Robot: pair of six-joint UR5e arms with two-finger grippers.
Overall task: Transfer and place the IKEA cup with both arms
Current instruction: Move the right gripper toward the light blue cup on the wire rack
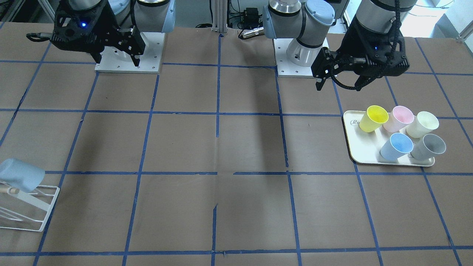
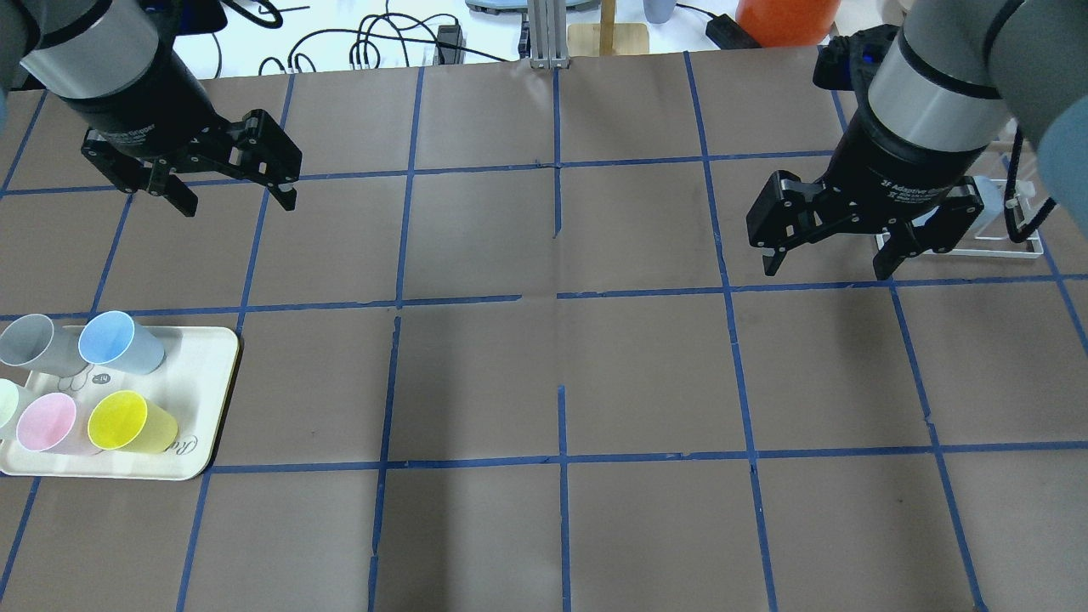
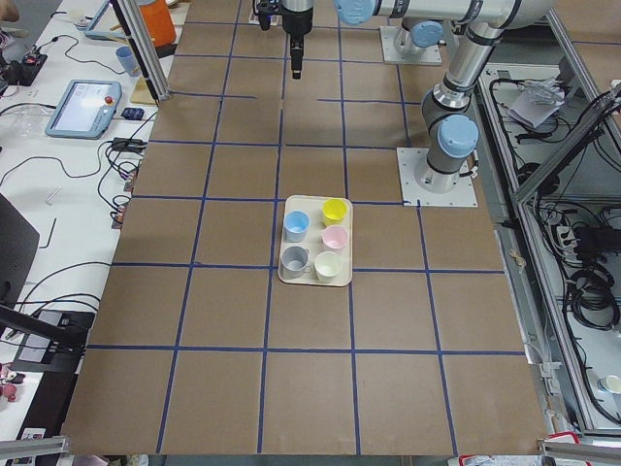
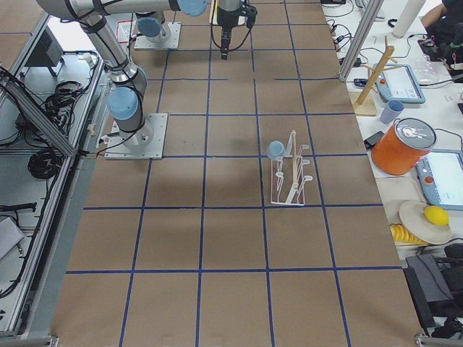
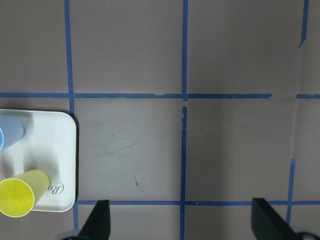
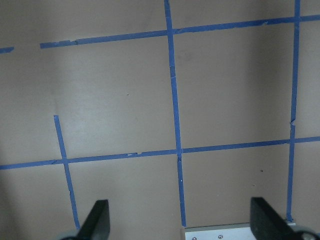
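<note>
grippers hang spread and empty, you see: left gripper (image 2: pixel 238 204), right gripper (image 2: pixel 826 270); ikea cup (image 1: pixel 20 177) lies tilted on rack (image 1: pixel 49 209), lower left

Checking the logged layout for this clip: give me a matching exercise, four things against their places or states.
Things:
1. yellow cup
2. grey cup
3. wire rack
4. left pincer

Places or states:
A. carries a blue cup
B. open, empty, above the table
C. on the tray, row nearer the robot
D. on the tray, row farther from the robot

Pairs: 1-C, 2-D, 3-A, 4-B
</note>
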